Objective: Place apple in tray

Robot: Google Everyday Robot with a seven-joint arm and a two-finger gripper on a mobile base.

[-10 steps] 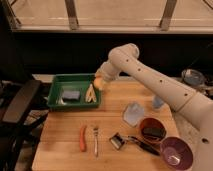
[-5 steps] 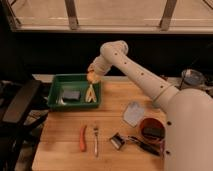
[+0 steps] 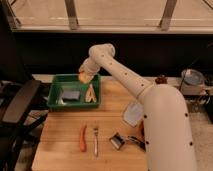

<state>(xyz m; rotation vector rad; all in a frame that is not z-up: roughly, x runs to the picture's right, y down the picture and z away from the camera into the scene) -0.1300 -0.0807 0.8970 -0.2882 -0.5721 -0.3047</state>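
Observation:
The apple (image 3: 83, 76), small and yellow-orange, is held in my gripper (image 3: 85, 75) at the end of the white arm. The gripper is shut on it and holds it just above the back right part of the green tray (image 3: 56, 93). The tray stands at the back left of the wooden table (image 3: 60, 145). It holds a dark grey-blue flat object (image 3: 70, 94) and a pale yellow item (image 3: 91, 94).
An orange carrot (image 3: 83, 138) and a fork (image 3: 95, 141) lie at the table's front. A black-handled tool (image 3: 118, 141) and a clear packet (image 3: 132, 114) lie right of them. The arm hides the table's right part. A black chair (image 3: 19, 102) stands left; a metal bowl (image 3: 192, 78) sits far right.
The arm has swung left. The apple in the gripper has moved from the tray's right edge to over the tray's back right part.

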